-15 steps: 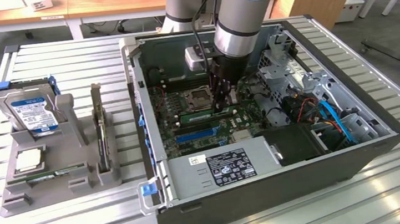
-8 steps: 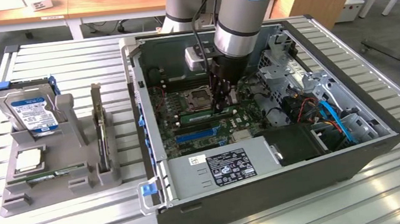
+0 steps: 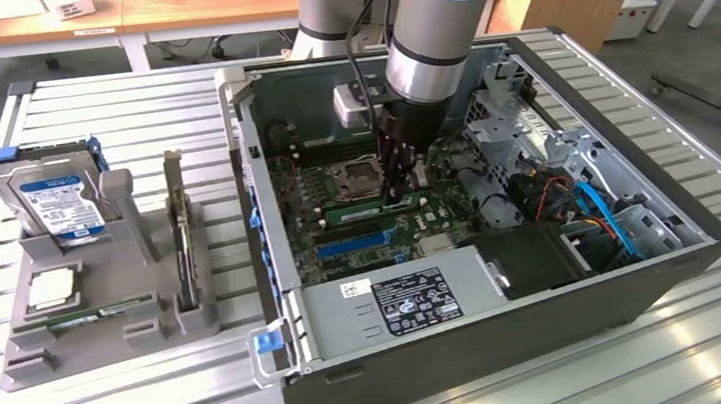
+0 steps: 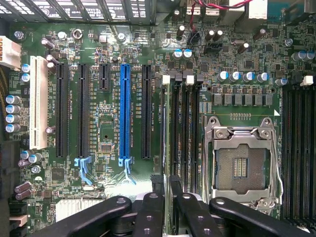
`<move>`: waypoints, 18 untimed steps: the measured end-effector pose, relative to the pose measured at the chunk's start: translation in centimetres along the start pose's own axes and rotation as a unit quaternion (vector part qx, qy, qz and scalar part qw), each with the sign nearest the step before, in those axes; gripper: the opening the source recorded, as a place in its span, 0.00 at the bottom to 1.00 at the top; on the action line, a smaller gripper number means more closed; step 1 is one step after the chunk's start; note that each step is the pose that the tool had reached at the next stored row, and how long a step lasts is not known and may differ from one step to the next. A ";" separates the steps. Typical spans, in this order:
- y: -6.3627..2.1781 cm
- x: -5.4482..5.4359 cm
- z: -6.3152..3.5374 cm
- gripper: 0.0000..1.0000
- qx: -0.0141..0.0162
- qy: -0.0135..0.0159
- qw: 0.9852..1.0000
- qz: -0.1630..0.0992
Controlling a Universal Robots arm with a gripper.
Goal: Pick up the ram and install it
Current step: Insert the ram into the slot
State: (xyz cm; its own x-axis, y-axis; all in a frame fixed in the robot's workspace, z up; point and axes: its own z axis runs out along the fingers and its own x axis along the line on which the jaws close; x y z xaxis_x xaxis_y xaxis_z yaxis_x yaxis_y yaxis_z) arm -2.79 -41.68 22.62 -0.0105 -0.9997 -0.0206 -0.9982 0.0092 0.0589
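Observation:
The ram [image 4: 168, 128] is a thin green stick seen edge-on, standing in a memory slot between the black expansion slots and the processor socket [image 4: 242, 160]. In the exterior view the ram [image 3: 358, 205] lies low on the motherboard inside the open computer case [image 3: 688, 258]. My gripper [image 4: 167, 183] is directly above one end of the stick, with one black finger [image 4: 155, 190] on either side of its top edge. The jaws stand a little apart, open, with slim gaps to the stick. From the exterior view, my gripper [image 3: 403, 195] reaches straight down into the case.
A grey holder [image 3: 106, 334] at the exterior view's left carries a hard drive [image 3: 59, 198], a square processor chip [image 3: 52, 287] and another green stick [image 3: 98, 313]. Inside the case, the power supply [image 3: 405, 303], blue cables [image 3: 610, 216] and a blue slot [image 4: 126, 113] surround the work area.

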 end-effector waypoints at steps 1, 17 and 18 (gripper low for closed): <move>0.00 0.0 -0.01 0.19 0.000 0.000 1.000 0.000; 0.21 -0.1 -3.55 0.19 0.000 0.000 1.000 0.000; 0.22 -0.1 -3.78 0.19 0.000 0.000 1.000 0.000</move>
State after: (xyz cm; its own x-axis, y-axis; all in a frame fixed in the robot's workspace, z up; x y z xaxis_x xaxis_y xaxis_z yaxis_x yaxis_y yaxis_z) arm -2.79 -41.68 26.41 -0.0105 -0.9997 -0.0206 -0.9982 0.0093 0.0590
